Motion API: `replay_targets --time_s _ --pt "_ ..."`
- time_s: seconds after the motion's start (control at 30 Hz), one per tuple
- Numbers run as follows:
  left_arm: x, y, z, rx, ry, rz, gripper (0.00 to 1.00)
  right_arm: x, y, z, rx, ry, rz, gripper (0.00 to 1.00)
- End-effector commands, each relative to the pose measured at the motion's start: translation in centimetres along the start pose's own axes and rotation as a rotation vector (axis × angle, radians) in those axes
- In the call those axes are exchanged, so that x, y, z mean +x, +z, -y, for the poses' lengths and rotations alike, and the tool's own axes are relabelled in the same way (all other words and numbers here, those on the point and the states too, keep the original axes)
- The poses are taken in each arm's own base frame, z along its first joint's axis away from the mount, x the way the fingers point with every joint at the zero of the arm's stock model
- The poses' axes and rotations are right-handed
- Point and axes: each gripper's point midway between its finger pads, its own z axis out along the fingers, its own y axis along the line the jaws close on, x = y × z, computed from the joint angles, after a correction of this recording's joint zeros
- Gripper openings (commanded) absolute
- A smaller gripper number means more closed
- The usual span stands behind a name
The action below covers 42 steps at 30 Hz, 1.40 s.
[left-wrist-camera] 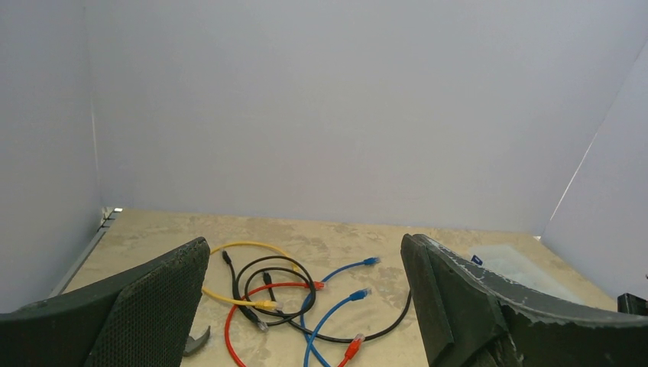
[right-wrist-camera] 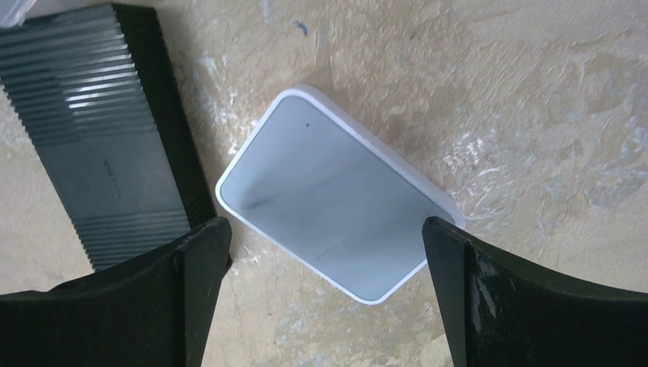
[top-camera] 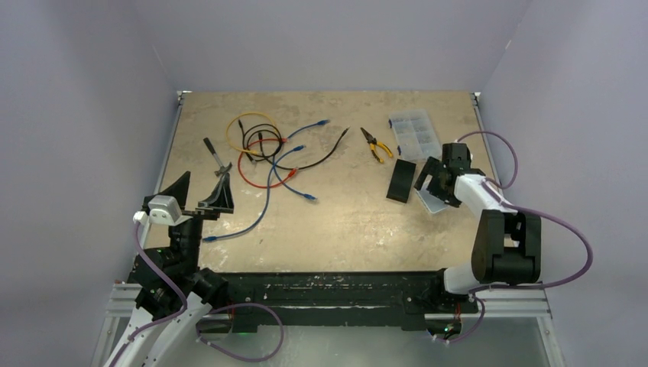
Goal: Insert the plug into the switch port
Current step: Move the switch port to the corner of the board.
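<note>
**Both grippers wide, plugs in the far-left tangle**

The bench (top-camera: pixel 344 229) lies bare through its middle and near edge. Walls close it at 9, 12 and 3 o'clock.

Thin, looping cables (top-camera: pixel 264 149) tangle at 11 o'clock. One blue cable (top-camera: pixel 261 205) trails toward 7 o'clock, and its plug (top-camera: pixel 208 239) lies flat, pointing to 9 o'clock, just beside the left gripper (top-camera: pixel 202 187), whose jaws stand wide with nothing between them.

At 3 o'clock the right gripper (right-wrist-camera: pixel 325 229), also spread wide, hovers over a smooth white box (right-wrist-camera: pixel 336 191) with rounded corners. In the wrist view its long axis runs from 10 to 4 o'clock. Beside it at 9 o'clock lies a black ribbed box (right-wrist-camera: pixel 115 145). I cannot tell which box is the switch.
</note>
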Motion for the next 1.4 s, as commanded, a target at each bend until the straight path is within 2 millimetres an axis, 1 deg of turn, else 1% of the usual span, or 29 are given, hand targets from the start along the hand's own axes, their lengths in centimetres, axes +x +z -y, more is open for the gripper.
replay_targets --time_s 0.0,0.1,0.2,0.3,0.33,0.4,0.43,0.5,0.57,0.67,0.8,0.9,1.1,1.27,1.33,1.37 --pt "-1.0 0.0 0.0 0.001 -0.006 0.040 0.97 1.0 -1.2 -0.7 -0.074 -0.011 -0.008 0.97" --pt "-0.9 0.0 0.0 0.002 -0.004 0.038 0.97 1.6 -2.1 -1.0 -0.109 -0.004 -0.008 0.95" --pt "-1.0 0.0 0.1 0.003 -0.008 0.038 0.97 1.4 -3.2 -1.7 -0.143 -0.014 -0.006 0.95" --pt "-0.8 0.1 0.1 0.005 -0.005 0.032 0.97 -0.8 -4.4 -0.4 -0.063 -0.004 0.068 0.95" --pt "-0.8 0.1 0.1 0.005 -0.004 0.031 0.97 -1.1 -4.8 -0.3 -0.052 0.008 0.073 0.96" --pt "-0.8 0.1 0.1 0.005 -0.005 0.030 0.97 -2.6 -5.0 -0.4 -0.047 0.018 0.116 0.98" --pt "-0.7 0.1 0.1 0.005 -0.004 0.029 0.97 -3.3 -4.8 -0.5 -0.044 0.020 0.134 0.99" --pt "-0.7 0.1 0.1 0.002 -0.001 0.028 0.97 -4.0 -3.9 -0.1 0.006 0.032 0.136 0.98" --pt "-0.7 0.1 0.0 0.001 0.000 0.026 0.97 -4.6 -2.7 -0.3 0.018 0.038 0.140 0.99" --pt "-0.6 0.1 0.0 -0.003 0.001 0.025 0.97 -5.1 -1.3 -0.6 0.009 0.055 0.133 0.99" --pt "-0.6 0.1 0.0 -0.003 0.003 0.026 0.97 -5.5 -0.2 -0.9 -0.007 0.071 0.136 0.99" --pt "-0.6 0.1 0.0 0.000 0.002 0.026 0.97 -4.6 0.5 -1.1 -0.029 0.062 0.111 0.99" --pt "-0.5 0.1 0.1 0.003 0.002 0.026 0.97 -0.9 0.9 -2.1 -0.129 0.025 0.006 0.99" --pt "0.0 0.2 0.0 -0.003 0.016 0.014 0.97 0.9 1.1 -1.1 -0.112 -0.003 -0.021 0.99" --pt "0.4 0.4 -0.1 -0.015 0.020 0.003 0.97 1.5 0.7 -1.1 -0.120 -0.006 -0.043 0.99" --pt "0.3 0.3 0.0 -0.005 0.019 0.009 0.96 1.7 0.3 -1.2 -0.126 -0.009 -0.050 0.99"
